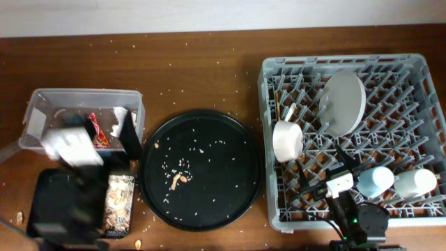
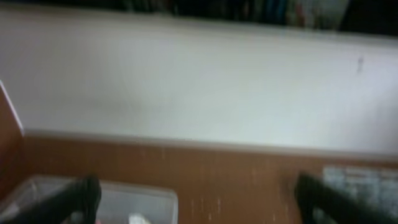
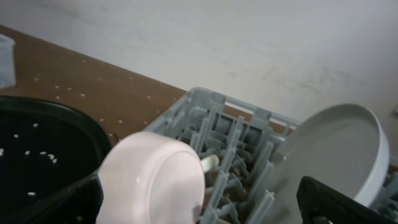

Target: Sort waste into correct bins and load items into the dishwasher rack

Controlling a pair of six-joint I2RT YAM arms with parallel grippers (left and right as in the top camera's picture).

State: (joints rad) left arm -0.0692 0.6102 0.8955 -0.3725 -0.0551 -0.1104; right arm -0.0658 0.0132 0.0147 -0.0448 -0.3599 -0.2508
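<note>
In the rack [image 1: 417, 70], near edge: we count two cups, light blue cup [image 1: 375, 181] beside whitish cup [image 1: 415, 183]; right tool [image 3: 199, 190] at that edge, released, empty. Farther in: one bowl [image 1: 286, 140], one plate [image 1: 345, 103] on edge. Far left of rack: one clear tub [image 1: 42, 104] holding red wrapper [image 1: 98, 134]; left tool [image 2: 196, 183] above it, released, tipped toward the wall [image 2: 199, 93].
</note>
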